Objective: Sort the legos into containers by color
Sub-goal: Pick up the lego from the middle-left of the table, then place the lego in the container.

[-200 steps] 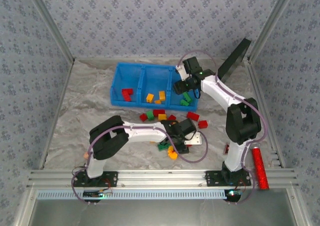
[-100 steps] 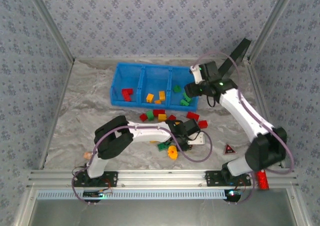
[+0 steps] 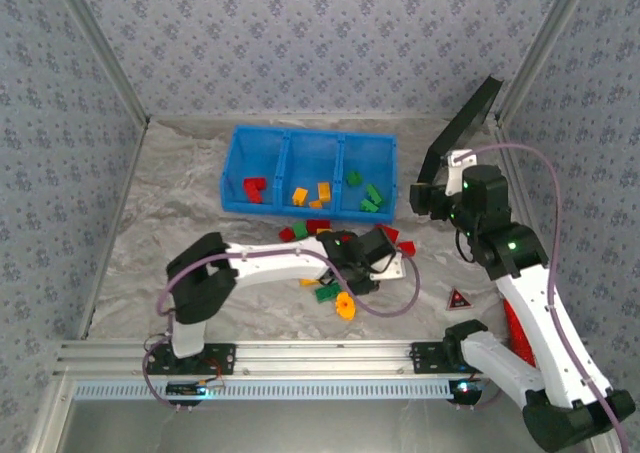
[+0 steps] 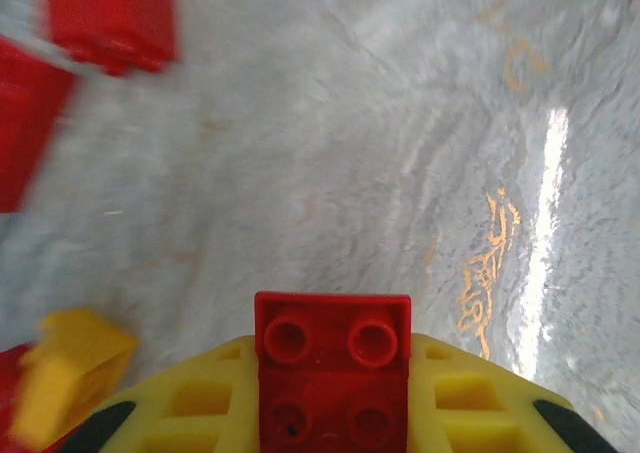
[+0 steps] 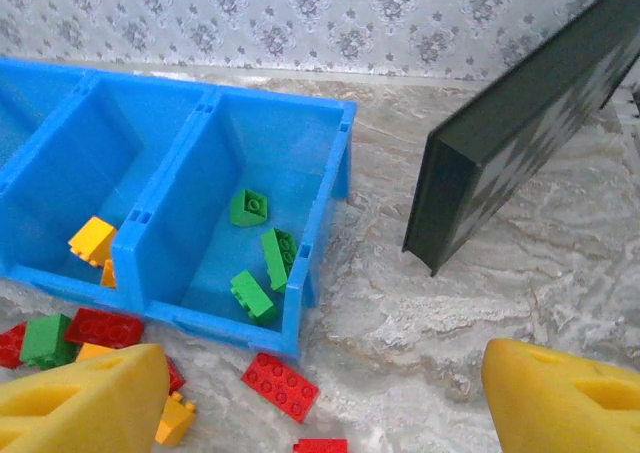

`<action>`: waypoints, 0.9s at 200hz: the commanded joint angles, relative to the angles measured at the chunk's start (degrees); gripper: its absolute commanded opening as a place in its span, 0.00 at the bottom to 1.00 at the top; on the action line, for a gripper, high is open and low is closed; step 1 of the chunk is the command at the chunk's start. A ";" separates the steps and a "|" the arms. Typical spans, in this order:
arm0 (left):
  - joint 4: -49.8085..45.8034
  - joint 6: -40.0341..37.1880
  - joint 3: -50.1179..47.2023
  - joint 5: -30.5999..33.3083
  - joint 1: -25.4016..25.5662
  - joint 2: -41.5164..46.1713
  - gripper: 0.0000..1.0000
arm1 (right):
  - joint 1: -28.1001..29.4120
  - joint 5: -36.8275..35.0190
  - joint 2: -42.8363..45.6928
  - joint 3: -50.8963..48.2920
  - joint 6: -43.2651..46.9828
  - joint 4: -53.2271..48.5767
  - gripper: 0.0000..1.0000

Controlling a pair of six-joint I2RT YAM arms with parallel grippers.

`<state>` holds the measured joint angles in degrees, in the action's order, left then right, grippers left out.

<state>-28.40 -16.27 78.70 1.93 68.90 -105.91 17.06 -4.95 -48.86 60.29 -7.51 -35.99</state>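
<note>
Sorting is partly done: the blue bin (image 3: 310, 133), far centre on the counter (image 3: 180, 223), holds red, yellow and green legos (image 3: 325, 235) in separate compartments, with others loose just near it. The left tool (image 3: 362, 261) pinches a red brick (image 4: 332, 363). The right tool (image 3: 428, 198), spread and empty, hangs beside the leaning black panel (image 3: 462, 123).

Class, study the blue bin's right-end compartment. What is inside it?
Three green legos lie on the floor of the blue bin's right-end compartment. Its near wall covers a strip of floor, so anything there cannot be seen.
</note>
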 commanded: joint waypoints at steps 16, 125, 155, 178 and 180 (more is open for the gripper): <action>-1.18 3.46 0.95 1.39 -7.07 13.21 0.12 | -0.28 11.66 2.55 -8.23 -6.18 -2.45 0.81; -2.09 20.50 7.62 6.77 -37.90 15.65 0.15 | 31.61 3.30 -3.65 -27.25 -30.45 7.04 0.77; -2.62 25.32 9.05 3.60 -44.26 12.10 0.14 | 37.76 1.34 -8.23 -27.99 -34.63 10.28 0.77; -2.69 26.34 11.60 3.19 -45.92 8.22 0.14 | 42.15 -0.85 -11.46 -27.22 -36.85 11.28 0.77; -2.86 26.44 11.97 3.15 -46.06 7.72 0.14 | 42.52 -1.11 -11.72 -27.13 -37.05 11.22 0.77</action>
<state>-29.45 6.52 86.52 6.87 23.77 -94.87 56.18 -1.83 -58.52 32.88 -39.59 -26.70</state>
